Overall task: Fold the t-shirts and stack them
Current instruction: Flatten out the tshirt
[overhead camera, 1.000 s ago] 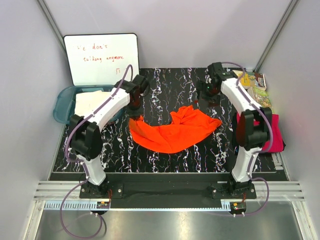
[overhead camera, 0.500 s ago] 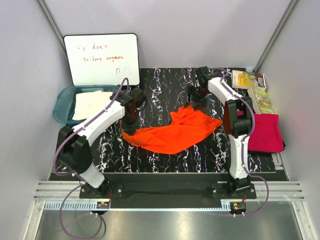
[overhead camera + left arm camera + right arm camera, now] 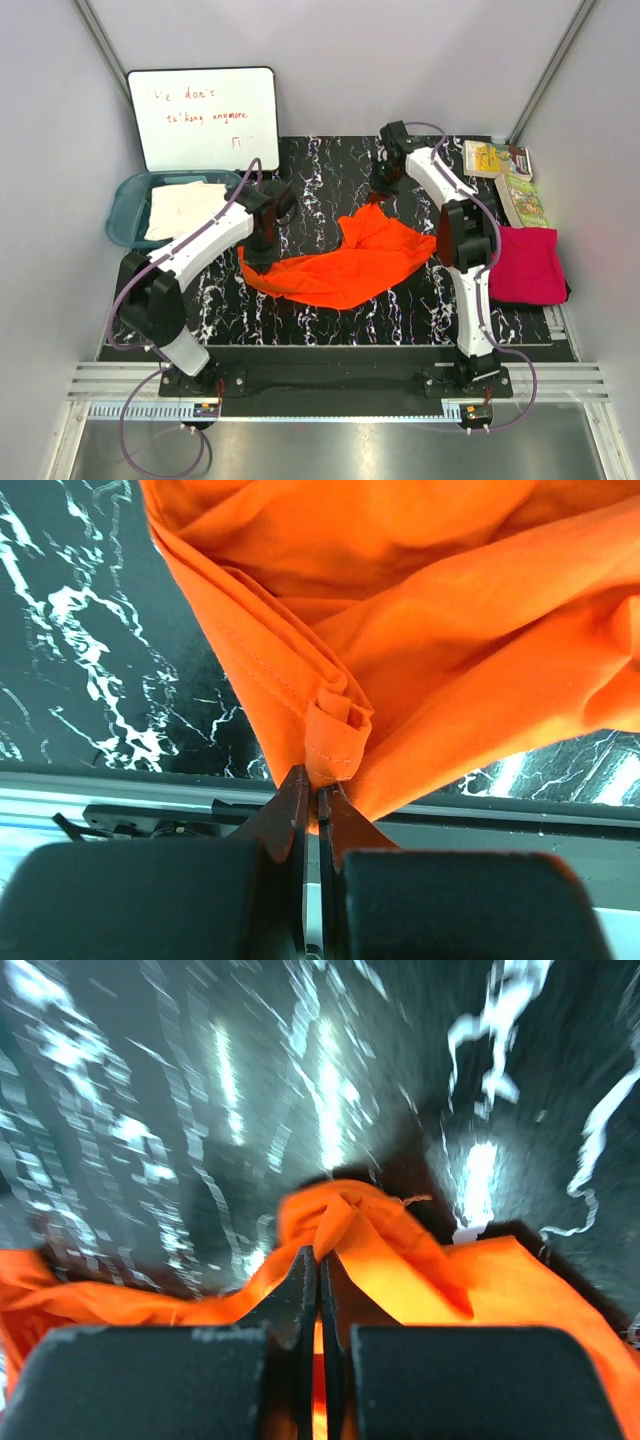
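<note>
The orange t-shirt (image 3: 340, 262) lies crumpled across the middle of the black marbled table. My left gripper (image 3: 262, 245) is shut on its left hem; the wrist view shows a rolled seam (image 3: 335, 742) pinched at the fingertips of that gripper (image 3: 318, 785). At the shirt's far edge my right gripper (image 3: 383, 192) is shut on a bunched fold of orange fabric (image 3: 350, 1215), with the jaws of that gripper (image 3: 319, 1257) pressed together. The magenta t-shirt (image 3: 530, 265) lies folded at the right edge. The cream t-shirt (image 3: 180, 205) lies in the teal tub (image 3: 120, 220).
A whiteboard (image 3: 205, 115) leans at the back left behind the tub. Colourful booklets (image 3: 505, 170) lie at the back right corner. The frame's rails run along the table's near edge (image 3: 330, 350).
My right gripper has shut on the shirt's far edge and shifted left and farther back. The left gripper has pulled its corner slightly towards the near left.
</note>
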Controlling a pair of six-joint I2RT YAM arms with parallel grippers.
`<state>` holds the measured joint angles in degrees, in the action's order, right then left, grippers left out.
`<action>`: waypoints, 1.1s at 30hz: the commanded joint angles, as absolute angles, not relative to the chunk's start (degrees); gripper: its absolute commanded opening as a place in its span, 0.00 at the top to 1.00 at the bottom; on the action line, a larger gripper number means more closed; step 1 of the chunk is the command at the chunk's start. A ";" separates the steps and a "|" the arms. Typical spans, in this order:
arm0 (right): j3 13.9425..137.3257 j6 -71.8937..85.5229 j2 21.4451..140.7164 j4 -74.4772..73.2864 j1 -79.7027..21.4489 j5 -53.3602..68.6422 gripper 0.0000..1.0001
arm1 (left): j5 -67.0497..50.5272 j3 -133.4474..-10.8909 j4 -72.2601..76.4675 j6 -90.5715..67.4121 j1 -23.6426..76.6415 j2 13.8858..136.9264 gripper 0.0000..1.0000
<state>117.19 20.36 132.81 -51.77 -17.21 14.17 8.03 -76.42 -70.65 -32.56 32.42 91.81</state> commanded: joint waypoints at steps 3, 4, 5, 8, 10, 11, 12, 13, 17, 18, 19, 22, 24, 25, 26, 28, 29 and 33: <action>129.98 21.88 125.07 -52.12 -12.76 7.30 1.00 | 16.95 -92.50 -73.38 -29.45 32.52 97.46 1.00; 130.95 22.32 124.55 -52.29 -12.05 6.42 1.00 | 18.18 -94.72 -74.08 -29.01 32.43 98.60 1.00; 132.26 22.59 123.41 -52.38 -11.34 6.16 1.00 | 20.19 -97.36 -74.87 -28.92 32.26 100.70 1.00; 131.85 22.68 120.34 -52.82 -8.79 5.10 1.00 | 21.79 -102.65 -76.99 -28.83 32.17 103.00 1.00; 129.65 22.59 117.96 -52.91 -7.13 4.75 1.00 | 22.32 -101.00 -76.82 -29.53 32.26 102.31 1.00; 127.03 22.50 115.43 -52.82 -6.60 4.83 1.00 | 23.19 -99.51 -76.64 -29.62 32.34 100.83 1.00; 125.35 22.41 114.01 -52.74 -6.24 4.66 1.00 | 23.29 -97.32 -75.68 -29.36 32.34 99.77 1.00; 123.42 21.89 111.38 -52.13 -5.72 4.75 1.00 | 23.12 -93.03 -75.24 -29.09 32.34 97.75 1.00; 108.22 21.36 105.04 -51.33 -5.01 5.01 1.00 | 14.63 -79.95 -73.57 -28.91 33.13 93.44 1.00; 105.15 21.53 103.72 -50.81 -5.10 5.44 1.00 | 12.59 -77.20 -73.22 -29.26 33.48 92.64 1.00; 102.25 21.53 101.71 -50.37 -5.10 5.62 1.00 | 10.83 -73.95 -72.95 -29.96 34.01 91.16 1.00; 91.44 21.36 99.24 -49.75 -5.10 6.68 1.00 | 5.37 -64.79 -71.20 -31.99 35.50 88.26 0.62; 89.04 21.01 98.62 -49.57 -5.01 7.20 1.00 | 6.50 -64.59 -69.88 -32.78 35.77 86.67 0.07; 87.47 21.01 98.44 -49.48 -5.10 7.47 1.00 | 8.42 -65.73 -69.70 -32.87 35.86 85.70 0.01; 87.02 20.83 98.44 -49.40 -5.10 7.73 1.00 | 9.39 -67.66 -69.00 -32.44 35.77 85.61 0.01; 86.40 20.57 99.05 -49.39 -5.10 8.52 1.00 | 12.20 -73.89 -68.73 -32.17 35.60 87.87 0.01; 86.48 20.39 99.31 -49.39 -5.01 8.79 1.00 | 13.17 -75.92 -68.47 -31.73 35.51 89.28 0.01; 87.36 20.13 100.37 -49.31 -5.10 9.93 1.00 | 16.34 -85.32 -68.12 -30.77 34.81 99.81 0.06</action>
